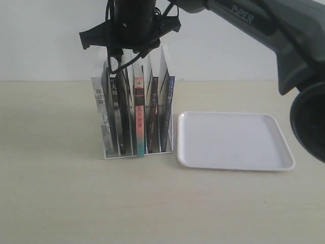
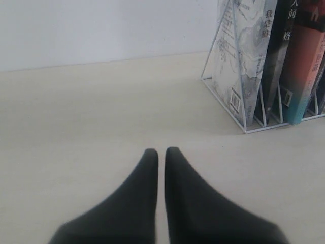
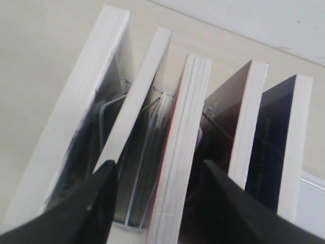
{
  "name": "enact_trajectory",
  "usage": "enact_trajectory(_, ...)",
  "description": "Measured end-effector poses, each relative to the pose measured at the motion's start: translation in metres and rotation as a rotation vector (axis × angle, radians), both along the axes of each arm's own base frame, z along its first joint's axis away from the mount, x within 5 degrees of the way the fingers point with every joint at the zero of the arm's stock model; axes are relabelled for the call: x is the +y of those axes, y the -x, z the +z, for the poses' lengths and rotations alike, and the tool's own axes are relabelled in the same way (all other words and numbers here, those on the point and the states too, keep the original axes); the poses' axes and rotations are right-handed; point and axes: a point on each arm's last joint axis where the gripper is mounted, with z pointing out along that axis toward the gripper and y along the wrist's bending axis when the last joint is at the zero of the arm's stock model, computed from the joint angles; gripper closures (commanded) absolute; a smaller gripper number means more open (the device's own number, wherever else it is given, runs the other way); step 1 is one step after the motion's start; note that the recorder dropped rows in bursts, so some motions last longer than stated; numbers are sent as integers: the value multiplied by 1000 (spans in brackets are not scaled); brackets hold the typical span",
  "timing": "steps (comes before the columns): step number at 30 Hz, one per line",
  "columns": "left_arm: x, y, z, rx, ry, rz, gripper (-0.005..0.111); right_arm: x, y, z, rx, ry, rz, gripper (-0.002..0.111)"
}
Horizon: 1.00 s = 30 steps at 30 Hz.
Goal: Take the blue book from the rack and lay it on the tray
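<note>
The white wire rack (image 1: 138, 154) stands on the table with several upright books. The blue book (image 1: 169, 109) is the rightmost one, dark blue-purple spine outward. The white tray (image 1: 233, 140) lies flat just right of the rack, with nothing on it. My right gripper (image 1: 134, 51) hangs above the rack's middle, open. In the right wrist view its fingers (image 3: 104, 188) straddle the top of a red-covered book (image 3: 177, 152), two books away from the blue book (image 3: 271, 147). My left gripper (image 2: 161, 152) is shut on nothing, low over bare table, left of the rack (image 2: 223, 86).
Other books fill the rack: a grey-white one (image 1: 101, 114) at the left end, black-spined ones, and one with a pink-to-teal spine (image 1: 138, 117). The right arm (image 1: 254, 20) reaches in from the upper right. A pale wall stands behind the table.
</note>
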Motion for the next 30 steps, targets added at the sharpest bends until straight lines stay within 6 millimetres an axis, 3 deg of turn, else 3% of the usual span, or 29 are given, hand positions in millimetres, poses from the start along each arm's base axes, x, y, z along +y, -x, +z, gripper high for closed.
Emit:
enact_trajectory(8,0,0,0,0,0,0,102,-4,18,43,-21,-164,42,61)
enact_trajectory(18,0,0,0,0,0,0,102,27,41,48,-37,-277,139,61)
enact_trajectory(30,0,0,0,0,0,0,102,41,27,6,35,-229,105,61)
